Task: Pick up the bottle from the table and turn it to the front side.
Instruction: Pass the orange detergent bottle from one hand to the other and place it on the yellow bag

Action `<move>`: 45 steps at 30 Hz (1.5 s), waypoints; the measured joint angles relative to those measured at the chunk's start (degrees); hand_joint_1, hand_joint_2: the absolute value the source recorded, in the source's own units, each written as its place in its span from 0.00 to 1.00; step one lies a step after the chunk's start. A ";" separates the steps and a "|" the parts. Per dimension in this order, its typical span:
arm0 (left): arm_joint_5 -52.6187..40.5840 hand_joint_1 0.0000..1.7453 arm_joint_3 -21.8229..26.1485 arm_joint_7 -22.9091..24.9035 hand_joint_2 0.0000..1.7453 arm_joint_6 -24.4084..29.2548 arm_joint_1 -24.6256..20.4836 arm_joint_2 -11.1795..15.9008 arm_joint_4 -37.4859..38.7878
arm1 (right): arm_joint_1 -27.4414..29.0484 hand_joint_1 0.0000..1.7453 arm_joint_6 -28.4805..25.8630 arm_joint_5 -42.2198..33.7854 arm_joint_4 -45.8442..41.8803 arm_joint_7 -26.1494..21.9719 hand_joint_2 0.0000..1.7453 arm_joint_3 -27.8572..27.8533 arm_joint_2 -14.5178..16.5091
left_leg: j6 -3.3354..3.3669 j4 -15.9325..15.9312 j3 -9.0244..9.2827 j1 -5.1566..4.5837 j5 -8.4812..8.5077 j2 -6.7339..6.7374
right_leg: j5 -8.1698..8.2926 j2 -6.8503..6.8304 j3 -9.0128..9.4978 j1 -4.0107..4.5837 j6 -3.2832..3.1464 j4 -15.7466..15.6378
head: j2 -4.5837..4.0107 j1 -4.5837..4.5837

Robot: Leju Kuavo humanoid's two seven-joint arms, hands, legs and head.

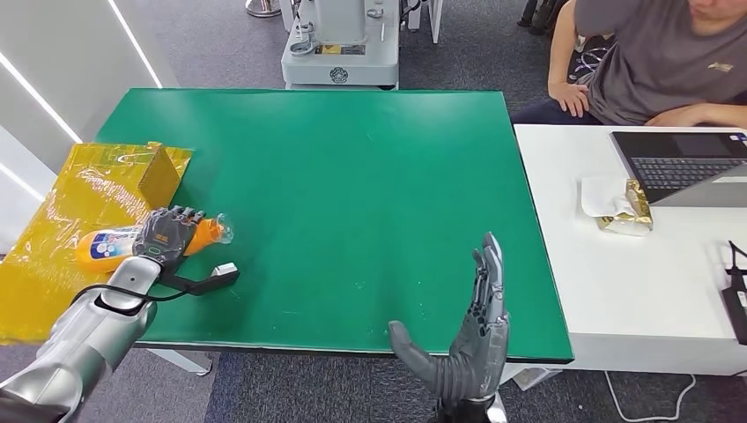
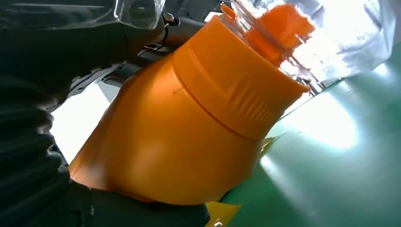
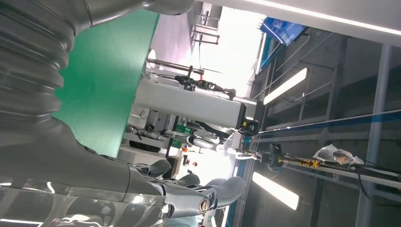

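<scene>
Orange plastic marks the bottle (image 1: 132, 241), which lies on its side at the left edge of the green surface (image 1: 352, 211), its white-labelled body over a sheet of yellow film (image 1: 62, 229) and its clear-capped neck pointing toward the middle of the surface. The left robot hand (image 1: 167, 233) is draped over the bottle's shoulder, fingers curled round it; in the left wrist view the orange shoulder (image 2: 189, 132) sits tight against the dark palm, so the bottle appears to be gripped, though whether it has left the surface cannot be told. The right robot hand (image 1: 471, 339) stands well apart at the near edge, fingers straight and spread, holding nothing. A small brown box (image 1: 159, 174) rests on the film just beyond the bottle. A person (image 1: 661, 62) sits at the far right behind a white desk (image 1: 617, 291) with a laptop (image 1: 683, 163).

Step in hand, as judged: securing the grasp before lifting. To do it well, the fingers should wrap the waist firmly rather than the tapering shoulder, where a smooth bottle could slide out. Lift straight up so that the film does not drag along, then rotate about the bottle's long axis until the label faces forward.
</scene>
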 joint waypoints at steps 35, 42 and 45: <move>0.02 0.00 -0.48 4.32 1.00 -6.59 -0.38 -2.68 1.37 | 0.32 0.00 0.01 1.16 0.52 0.00 1.00 0.04 -0.25 | 0.00 0.00 0.01 0.00 0.00 0.00 | 0.00 0.00 0.01 0.00 0.00 0.00 | 0.00 0.01; -0.01 0.00 -0.48 4.39 1.00 -6.98 -0.49 -2.74 1.38 | 0.38 0.00 0.00 1.19 0.52 0.00 1.00 0.00 -0.25 | 0.00 0.00 0.01 0.00 0.00 0.00 | 0.00 0.00 0.00 0.00 0.00 0.00 | 0.00 0.01; -0.01 0.00 -0.47 4.46 1.00 -6.90 -0.61 -2.75 1.39 | 0.40 0.00 0.00 1.17 0.52 0.00 1.00 -0.01 -0.25 | 0.00 0.00 0.00 0.00 0.00 0.00 | 0.00 0.00 0.00 0.00 0.00 0.00 | 0.00 0.01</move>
